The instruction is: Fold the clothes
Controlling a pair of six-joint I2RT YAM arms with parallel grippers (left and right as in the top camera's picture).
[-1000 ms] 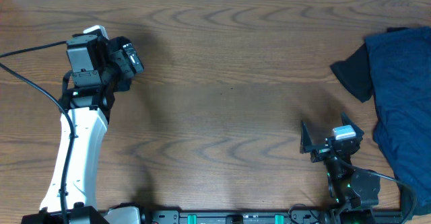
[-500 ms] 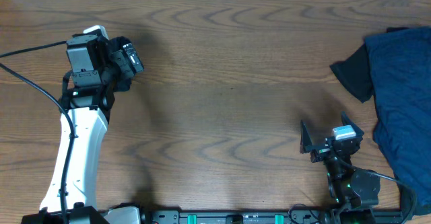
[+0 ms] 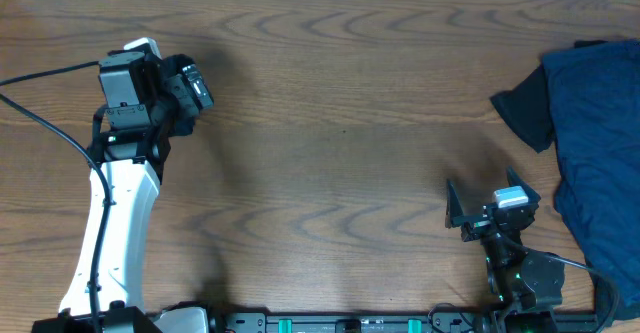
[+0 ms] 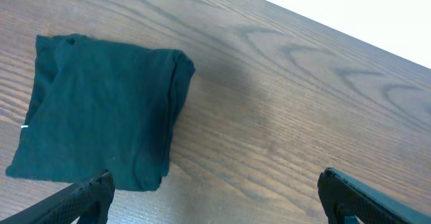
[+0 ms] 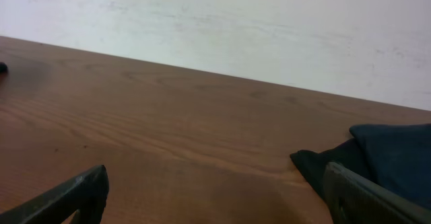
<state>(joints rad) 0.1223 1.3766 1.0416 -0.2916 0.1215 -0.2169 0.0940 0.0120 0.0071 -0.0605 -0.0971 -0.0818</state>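
Observation:
A folded dark teal T-shirt (image 4: 101,109) lies flat on the wooden table in the left wrist view, just ahead and left of my left gripper (image 4: 215,200). That gripper is open and empty above the table. The folded shirt only partly shows in the overhead view, where the left gripper (image 3: 198,86) is at the upper left. A loose heap of navy-blue clothes (image 3: 595,143) lies at the right edge, with a darker sleeve (image 3: 525,108) sticking out left. My right gripper (image 3: 488,203) is open and empty, near the front, left of the heap. The heap also shows in the right wrist view (image 5: 394,157).
The brown wooden table (image 3: 340,143) runs across the whole view. A black cable (image 3: 40,123) trails from the left arm across the left side. A pale wall (image 5: 222,22) stands behind the table's far edge.

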